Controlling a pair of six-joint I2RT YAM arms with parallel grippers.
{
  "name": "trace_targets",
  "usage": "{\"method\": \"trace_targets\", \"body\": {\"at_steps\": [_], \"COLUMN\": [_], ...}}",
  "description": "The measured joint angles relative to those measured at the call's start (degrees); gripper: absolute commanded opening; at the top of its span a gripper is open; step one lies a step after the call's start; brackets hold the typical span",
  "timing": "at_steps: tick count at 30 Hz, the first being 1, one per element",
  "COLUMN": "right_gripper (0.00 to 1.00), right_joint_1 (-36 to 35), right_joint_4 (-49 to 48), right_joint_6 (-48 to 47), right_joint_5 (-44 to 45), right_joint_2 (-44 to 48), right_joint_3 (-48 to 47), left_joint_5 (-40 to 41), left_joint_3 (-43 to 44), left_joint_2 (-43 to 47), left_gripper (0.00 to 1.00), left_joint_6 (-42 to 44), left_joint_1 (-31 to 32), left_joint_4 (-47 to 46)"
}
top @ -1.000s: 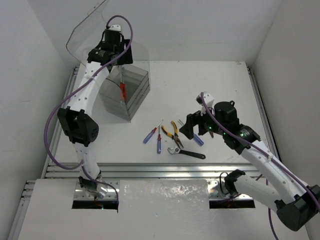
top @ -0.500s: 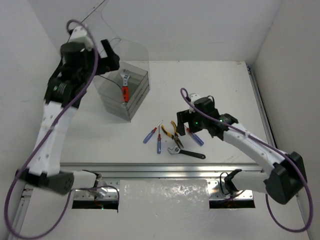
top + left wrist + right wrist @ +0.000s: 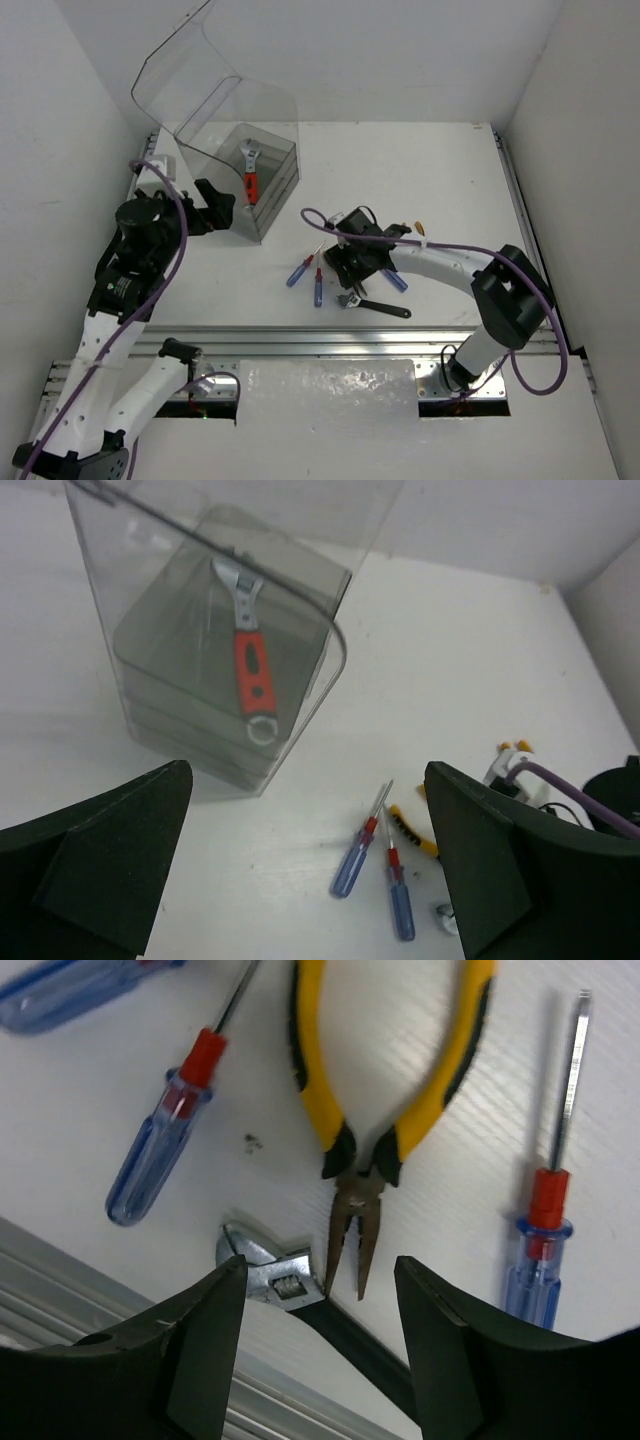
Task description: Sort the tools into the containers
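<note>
The clear smoky container point(image 3: 262, 222) stands at the back left with its lid point(image 3: 175, 75) raised. A red-handled adjustable wrench point(image 3: 250, 176) lies in its top tray, also in the left wrist view point(image 3: 252, 670). My left gripper point(image 3: 218, 205) hangs open and empty just near-left of the box. My right gripper point(image 3: 347, 268) is low over the yellow-handled pliers point(image 3: 385, 1110), open, its fingers point(image 3: 205, 1330) either side of the pliers' nose and the head of the black-handled wrench point(image 3: 272, 1275). Blue-and-red screwdrivers point(image 3: 300, 268) point(image 3: 318, 285) point(image 3: 396, 279) lie around it.
The tools lie in a cluster near the table's front rail point(image 3: 300, 335). White walls close in on both sides and the back. The right arm's purple cable point(image 3: 330, 228) loops over the tool cluster. The raised lid overhangs the box's left side.
My left gripper let go of the red-handled wrench in the box, then pulled back toward the near left. My right gripper moved left and down over the pliers, and its jaws narrowed.
</note>
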State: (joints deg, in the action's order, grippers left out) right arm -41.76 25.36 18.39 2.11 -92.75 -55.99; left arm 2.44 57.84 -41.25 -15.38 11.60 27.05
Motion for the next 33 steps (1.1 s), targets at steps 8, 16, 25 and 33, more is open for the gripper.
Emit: {"method": "trace_targets", "body": {"at_steps": [8, 16, 25, 33], "right_gripper": [0.54, 0.44, 0.26, 0.0], "right_joint_1": [-3.3, -3.2, -3.5, -4.3], "right_joint_4": [1.8, 1.7, 2.1, 2.8], "right_joint_6": [-8.5, -12.7, -13.7, -14.6], "right_joint_5": [-1.3, -2.9, -2.6, -2.8], "right_joint_2": [1.1, -0.4, -2.7, -3.0], "right_joint_3": [6.6, 8.8, 7.8, 7.3], "left_joint_5": [-0.8, -1.6, -3.3, -4.4], "left_joint_3": [-6.3, -7.9, -8.5, -8.5], "left_joint_2": [-0.4, 0.3, 0.4, 0.5], "left_gripper": [1.0, 1.0, 0.99, 1.0], "left_joint_6": [0.0, 0.0, 0.0, 0.0], "left_joint_1": [0.0, 0.0, 0.0, 0.0], "left_joint_4": [-0.1, -1.3, -1.6, -1.6]}}
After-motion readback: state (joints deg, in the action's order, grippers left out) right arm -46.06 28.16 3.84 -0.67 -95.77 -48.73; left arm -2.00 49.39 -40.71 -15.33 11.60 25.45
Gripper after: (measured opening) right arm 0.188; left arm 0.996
